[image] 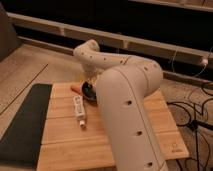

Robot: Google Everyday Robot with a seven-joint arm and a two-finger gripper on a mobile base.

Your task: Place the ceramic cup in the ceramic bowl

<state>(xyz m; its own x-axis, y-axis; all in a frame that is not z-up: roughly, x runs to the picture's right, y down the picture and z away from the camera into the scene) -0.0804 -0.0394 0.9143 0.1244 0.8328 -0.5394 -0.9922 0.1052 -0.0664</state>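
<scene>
The dark blue ceramic bowl (pixel 88 92) sits on the wooden table (pixel 65 145) near its far middle. My own white arm (pixel 125 100) half covers the bowl. The arm bends at an elbow above the bowl and points down to it. My gripper (pixel 92 80) is right over the bowl's far side, mostly hidden by the arm. The cream-white ceramic cup is hidden from view.
A long white tube-like bottle (pixel 79 111) lies on the table just in front of the bowl. A small orange thing (pixel 76 88) lies left of the bowl. A black mat (pixel 22 125) covers the table's left side. Cables (pixel 192 110) run on the floor at the right.
</scene>
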